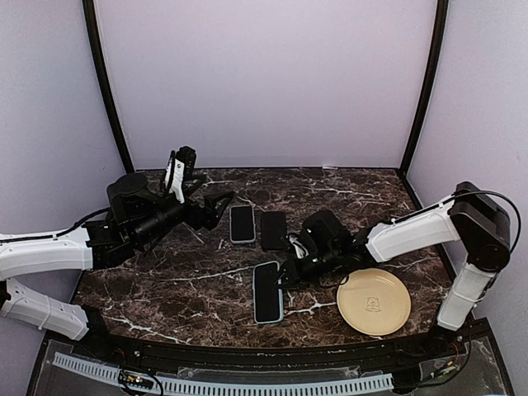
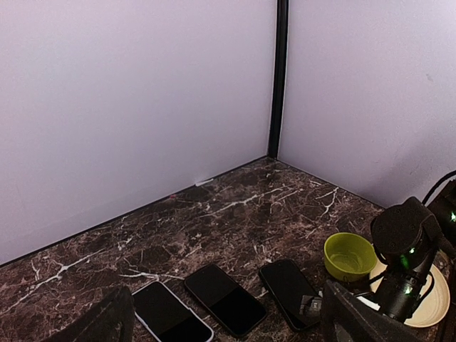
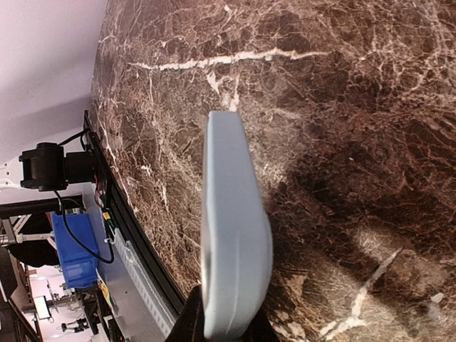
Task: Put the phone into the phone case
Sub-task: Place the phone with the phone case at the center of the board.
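Marble-dark table (image 1: 165,289), top view: pale-blue phone case (image 1: 269,321) is held tilted up near the front edge, approx mid-width, w/ a black phone (image 1: 266,289) face-up inside its rim. Right gripper (image 1: 289,268) is pinched narrow on the case's far end. Open marble runs from the case to the left edge. Cream plate (image 1: 373,301) sits toward the front-right corner, apart from the case. A light-rimmed handset (image 1: 242,223) and a black handset (image 1: 273,230) lie side by side near ctr, just beyond the case. Left gripper (image 1: 216,208) hangs wide, holding nothing, just left of them. Back strip is free up to the walls.

Left wrist view: its fingers (image 2: 100,324) sit far apart at the bottom corners. Both handsets and a third dark slab (image 2: 288,293) lie in a row; can't tell if the third is the cased phone. Green bowl (image 2: 349,255) sits just beside the plate. Bare marble reaches the far-right corner.

Right wrist view: case seen edge-on, smooth matte blue w/ rounded corners, one end clamped btwn the fingers (image 3: 187,324). Can't tell if it touches the table. Front edge runs down the left.
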`<state>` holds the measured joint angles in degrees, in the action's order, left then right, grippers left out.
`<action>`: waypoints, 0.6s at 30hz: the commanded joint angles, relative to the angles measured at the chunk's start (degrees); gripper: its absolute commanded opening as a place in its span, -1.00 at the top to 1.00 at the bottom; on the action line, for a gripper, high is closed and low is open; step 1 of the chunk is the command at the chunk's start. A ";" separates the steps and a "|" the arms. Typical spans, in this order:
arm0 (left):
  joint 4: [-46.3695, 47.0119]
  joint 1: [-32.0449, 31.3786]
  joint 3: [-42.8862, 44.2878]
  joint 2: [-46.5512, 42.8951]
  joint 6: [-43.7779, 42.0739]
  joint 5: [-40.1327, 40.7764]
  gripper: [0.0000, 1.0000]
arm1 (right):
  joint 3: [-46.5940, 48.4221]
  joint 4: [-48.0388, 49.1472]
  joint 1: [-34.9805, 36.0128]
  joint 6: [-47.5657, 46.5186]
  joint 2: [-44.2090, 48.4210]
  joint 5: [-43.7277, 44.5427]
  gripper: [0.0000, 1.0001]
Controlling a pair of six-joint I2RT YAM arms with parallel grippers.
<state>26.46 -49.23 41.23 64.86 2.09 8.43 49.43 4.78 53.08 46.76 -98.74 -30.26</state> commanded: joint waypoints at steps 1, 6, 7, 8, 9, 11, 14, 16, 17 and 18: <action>0.00 0.08 1.98 0.00 -0.88 -0.17 -0.85 | -0.59 -0.45 -0.34 -0.26 -1.72 4.23 0.63; -0.09 -0.03 2.01 0.00 -1.04 -0.06 -0.85 | 0.25 -4.58 -0.35 -1.61 -2.32 8.08 0.45; -0.13 0.05 2.05 0.00 -1.08 -0.09 -0.85 | 0.39 -6.08 -0.29 -1.79 -2.36 8.47 0.43; -0.17 0.07 2.07 0.00 -1.07 -0.08 -0.85 | 0.57 -6.67 -0.32 -1.94 -2.33 8.76 0.42; -0.17 0.07 2.09 0.00 -1.09 -0.08 -0.85 | 0.72 -7.17 -0.33 -2.06 -2.27 9.06 0.40; -0.18 0.09 2.10 0.12 -1.12 -0.22 -0.85 | 1.32 -8.64 -0.29 -2.54 -2.24 10.04 0.38; -0.29 0.07 2.16 0.18 -1.16 -0.17 -0.85 | 2.40 -11.52 -0.26 -3.62 -1.97 11.95 0.33; -0.30 0.08 2.17 0.18 -1.20 -0.16 -0.85 | 3.17 -13.34 -0.26 -4.38 -1.52 13.07 0.27; -0.28 0.03 2.18 0.22 -1.21 -0.16 -0.85 | 3.68 -14.37 -0.26 -4.88 -1.21 13.64 0.23; -0.40 0.07 2.14 0.26 -1.25 -0.10 -0.85 | 4.31 -15.43 -0.26 -5.49 -0.85 14.15 0.19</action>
<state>26.41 -49.23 41.34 65.06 1.69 8.43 51.37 -5.58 53.06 43.92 -100.95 -20.16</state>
